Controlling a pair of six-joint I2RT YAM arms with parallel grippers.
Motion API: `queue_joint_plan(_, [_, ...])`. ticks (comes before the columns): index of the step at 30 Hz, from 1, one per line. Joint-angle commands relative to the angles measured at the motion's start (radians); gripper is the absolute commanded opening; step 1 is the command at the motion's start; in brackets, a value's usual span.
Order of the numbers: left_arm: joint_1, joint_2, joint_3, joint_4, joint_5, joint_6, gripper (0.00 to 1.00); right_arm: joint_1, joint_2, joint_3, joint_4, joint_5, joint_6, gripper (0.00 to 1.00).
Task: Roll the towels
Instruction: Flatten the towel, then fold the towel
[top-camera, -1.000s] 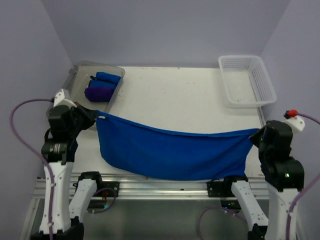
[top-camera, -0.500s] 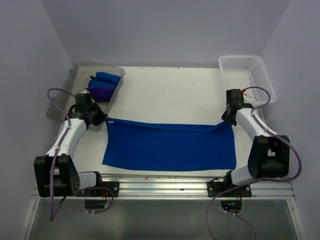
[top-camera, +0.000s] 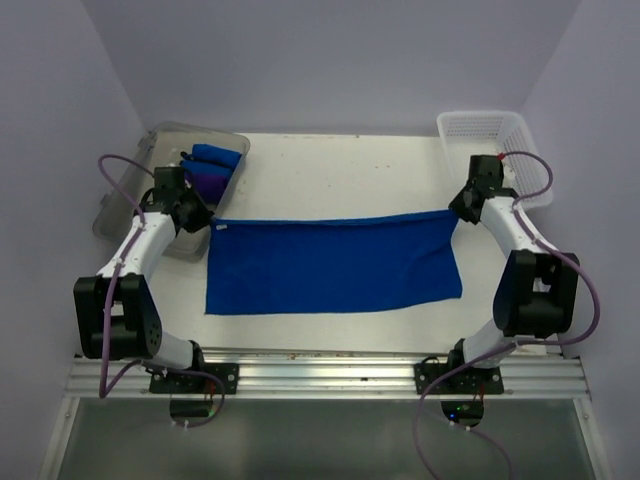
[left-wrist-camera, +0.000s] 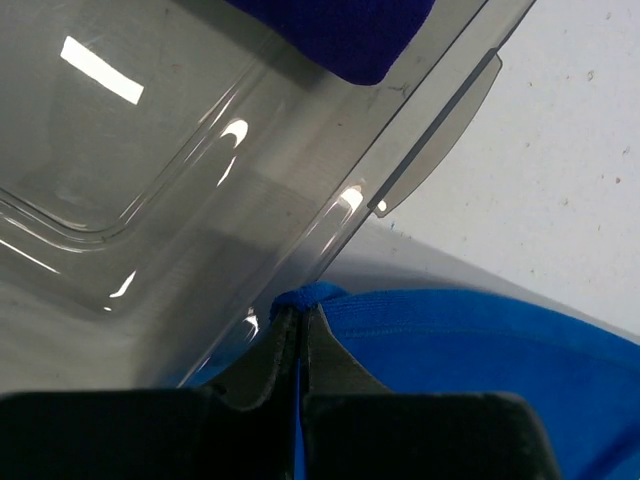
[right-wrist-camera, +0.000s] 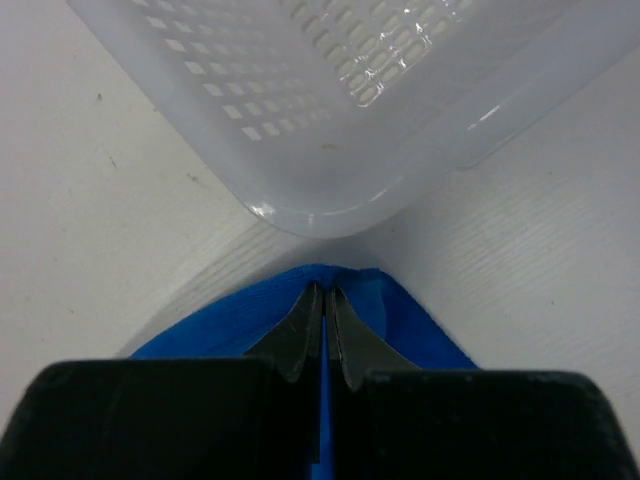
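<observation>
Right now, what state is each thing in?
Spread blue towel, far edge held off the table, far corners pinched.
Left claw, shut on its far-left corner.
Right claw, shut on its far-right corner.
Grey tray, upright, holding three rolls.
Two blue rolls, rolled, in tray.
Purple roll, rolled, beside them.
Mesh basket, upright, looks empty.

On table (top-camera: 340, 170): spread towel (top-camera: 330, 268) in the middle, far edge lifted, long side running left to right. Far left corner: tray (top-camera: 122, 205), rolled towels (top-camera: 212, 165) in its far end. Far right corner: basket (top-camera: 478, 117). The left gripper (top-camera: 207, 224) sits on the towel's far left corner beside the tray, and the right gripper (top-camera: 455, 210) on its far right corner before the basket
</observation>
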Motion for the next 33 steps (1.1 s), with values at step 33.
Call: queue_joint_plan(33, [0.003,-0.606,-0.357,-0.274,-0.016,-0.093,0.00,-0.099,-0.568,-0.503,-0.180,-0.074,0.061,0.00])
